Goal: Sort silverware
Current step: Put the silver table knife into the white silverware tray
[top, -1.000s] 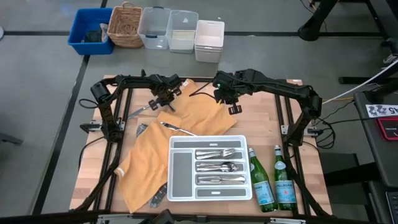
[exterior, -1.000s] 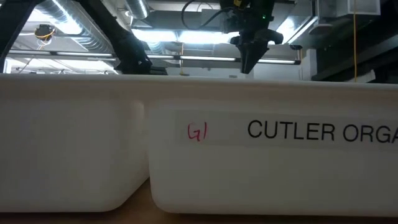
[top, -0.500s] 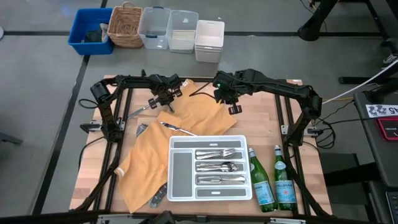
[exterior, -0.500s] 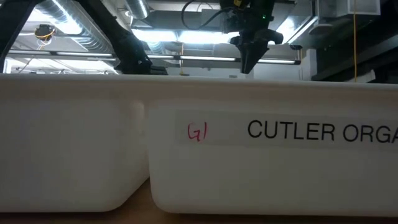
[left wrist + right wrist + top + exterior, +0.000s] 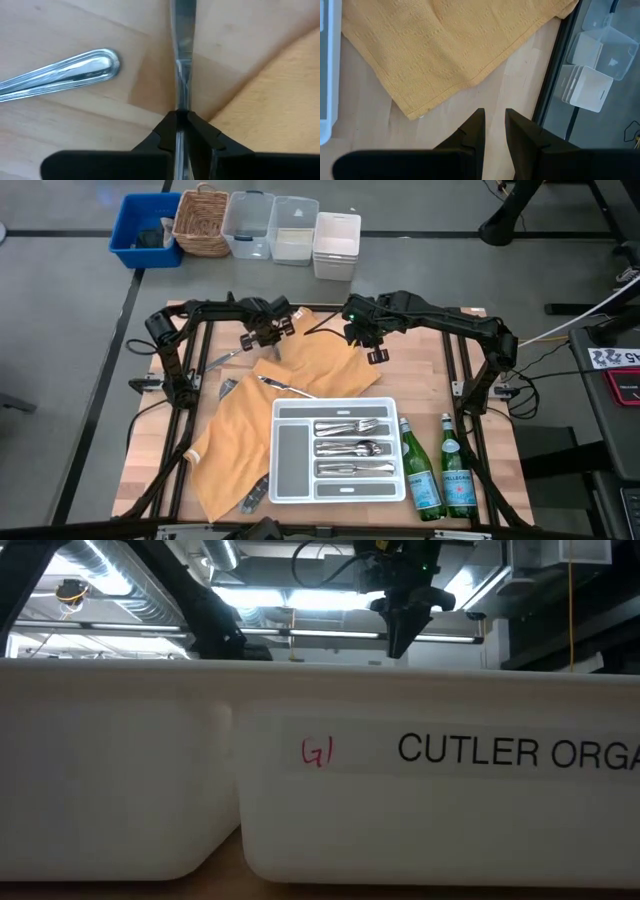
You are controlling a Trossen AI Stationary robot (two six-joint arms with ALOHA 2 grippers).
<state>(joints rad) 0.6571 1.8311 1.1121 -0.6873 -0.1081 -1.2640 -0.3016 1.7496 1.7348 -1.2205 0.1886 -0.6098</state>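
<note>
Left pincer (image 5: 182,120): clenched on a slim silver piece (image 5: 181,55), probably a knife, at the far left of the counter (image 5: 420,375), beside the yellow cloth (image 5: 300,375).
Neighbouring piece: a rounded silver handle (image 5: 65,75) lies flat on the wood, close by but apart.
Right pincer (image 5: 493,125): hovering over bare wood past the cloth's edge, fingers parted, grasping nothing.
Loose silverware: one piece (image 5: 283,387) lies on the cloth.
Sorted silverware (image 5: 350,448): lying in the white tray (image 5: 338,403) at the near side.
Bottles (image 5: 438,468): two green ones, right of the tray.
</note>
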